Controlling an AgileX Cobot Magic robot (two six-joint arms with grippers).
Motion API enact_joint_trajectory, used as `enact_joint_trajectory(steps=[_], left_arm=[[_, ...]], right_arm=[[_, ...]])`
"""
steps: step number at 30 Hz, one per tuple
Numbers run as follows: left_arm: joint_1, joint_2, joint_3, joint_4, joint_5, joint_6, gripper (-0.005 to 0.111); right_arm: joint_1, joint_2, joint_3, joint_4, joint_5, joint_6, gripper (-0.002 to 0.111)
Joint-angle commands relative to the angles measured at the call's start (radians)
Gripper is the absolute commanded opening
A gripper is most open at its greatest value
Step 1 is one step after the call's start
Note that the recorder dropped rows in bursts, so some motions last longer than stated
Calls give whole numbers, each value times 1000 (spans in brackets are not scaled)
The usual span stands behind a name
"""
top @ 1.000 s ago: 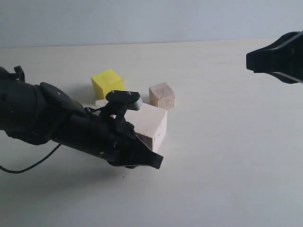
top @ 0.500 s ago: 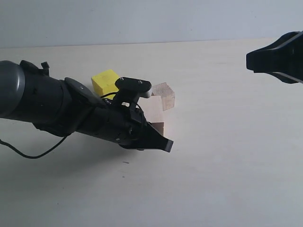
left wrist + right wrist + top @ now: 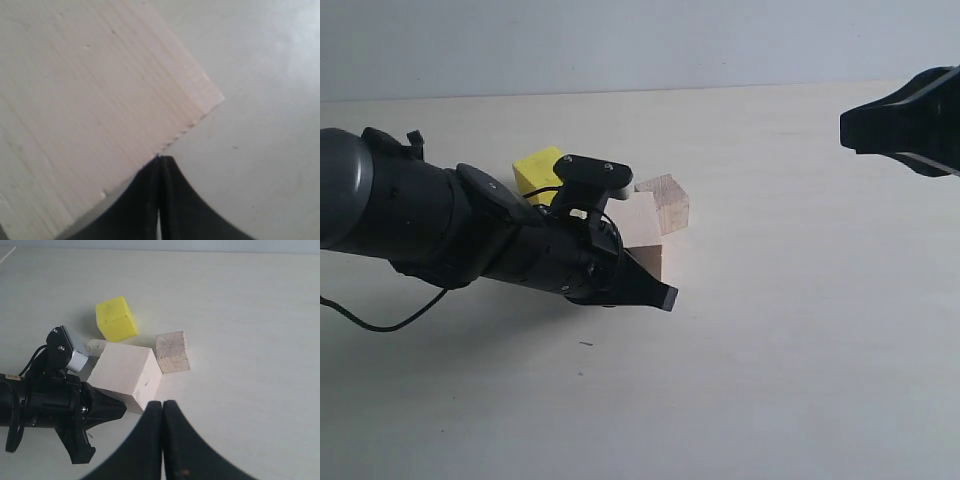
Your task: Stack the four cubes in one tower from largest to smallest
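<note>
No tower yet: all four cubes sit loose on the table (image 3: 770, 350), bunched together.

Left gripper (image 3: 660, 296): jaws pinched closed, nothing in them, tip low at the near bottom edge of the large pale cube (image 3: 645, 240). Touching or just short, can't tell. Right gripper (image 3: 163, 406): also closed and empty, parked high, well apart from the cubes.

Large pale cube is the base, so my guess is that's the one being dealt with. A closed tip can only nudge it. If nudging, push flat on a face, not a corner, or it spins into its neighbours. To lift anything, open first and square the jaws to two opposite faces.

Yellow cube (image 3: 116, 318): beyond the base, near but apart. Goes on second, so centre it.

Brownish cube (image 3: 171, 352): just beside the base's far corner, tight for fingers.

Smallest pale cube (image 3: 95, 346): just beside the base's far side, half hidden by the arm. Easy to knock.

Containers: none in view.
</note>
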State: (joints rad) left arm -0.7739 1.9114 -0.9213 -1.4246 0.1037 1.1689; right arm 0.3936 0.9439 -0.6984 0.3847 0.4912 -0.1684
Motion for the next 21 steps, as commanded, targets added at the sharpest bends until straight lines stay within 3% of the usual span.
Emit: enact_joint_trajectory(steps=[1,21], left_arm=[[-5,1,-8,-4,-16,4,0],[9,1,-8,34,-30,4,0]], right_arm=[[2,1,-8,-1,-9,-6,0],[2,1,-8,0,-9,-6,0]])
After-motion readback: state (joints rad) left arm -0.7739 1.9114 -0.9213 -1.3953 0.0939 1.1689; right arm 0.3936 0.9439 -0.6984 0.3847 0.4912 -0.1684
